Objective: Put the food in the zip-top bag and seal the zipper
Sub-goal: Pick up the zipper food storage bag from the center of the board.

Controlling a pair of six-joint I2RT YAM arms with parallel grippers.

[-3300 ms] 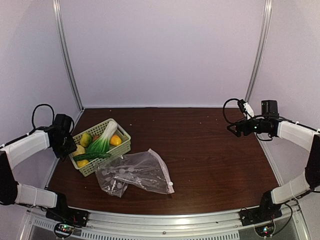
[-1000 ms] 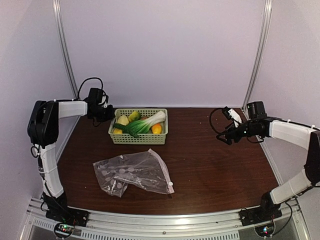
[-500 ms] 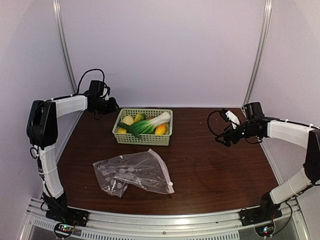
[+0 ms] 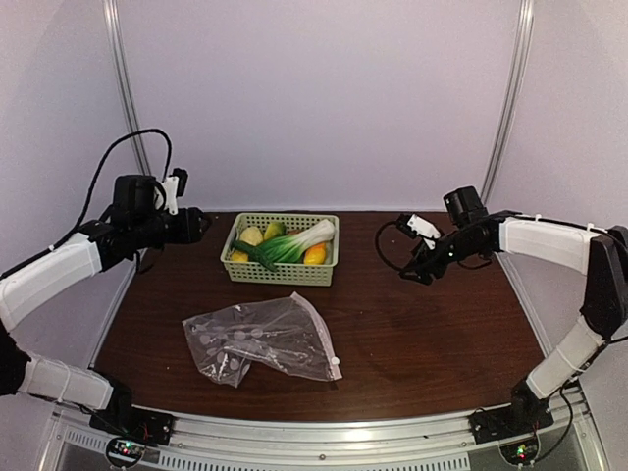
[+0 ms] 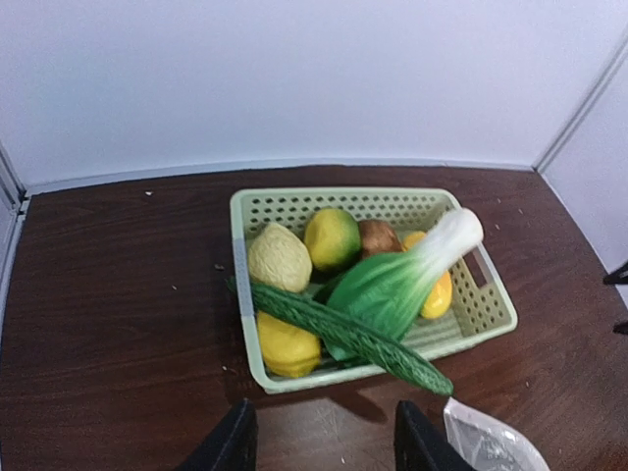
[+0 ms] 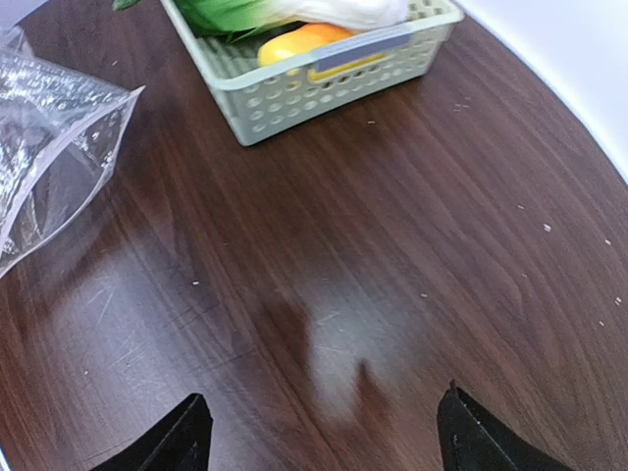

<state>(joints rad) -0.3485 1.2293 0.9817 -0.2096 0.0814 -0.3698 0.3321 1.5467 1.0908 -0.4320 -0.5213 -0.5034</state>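
The food (image 4: 280, 244) lies in a pale green basket (image 4: 285, 274) at the back middle of the table: yellow pieces (image 5: 287, 343), a white-stemmed green stalk (image 5: 392, 285), a dark green piece (image 5: 343, 334) and an orange piece (image 6: 304, 41). The zip-top bag (image 4: 265, 339) lies flat and empty in front of the basket, its white zipper slider (image 4: 335, 363) at the near right corner. My left gripper (image 4: 201, 224) (image 5: 322, 442) hovers open just left of the basket. My right gripper (image 4: 410, 273) (image 6: 324, 437) hangs open over bare table to the basket's right.
The basket's rim (image 5: 240, 255) faces my left gripper, and a bag corner (image 5: 486, 446) shows at the lower right of that view. In the right wrist view the basket (image 6: 324, 69) is ahead and the bag (image 6: 49, 147) to the left. White walls close the table's back and sides.
My left gripper opened, let go of the basket's left end and rose. The basket stays at the back middle. My right arm moved left toward the basket.
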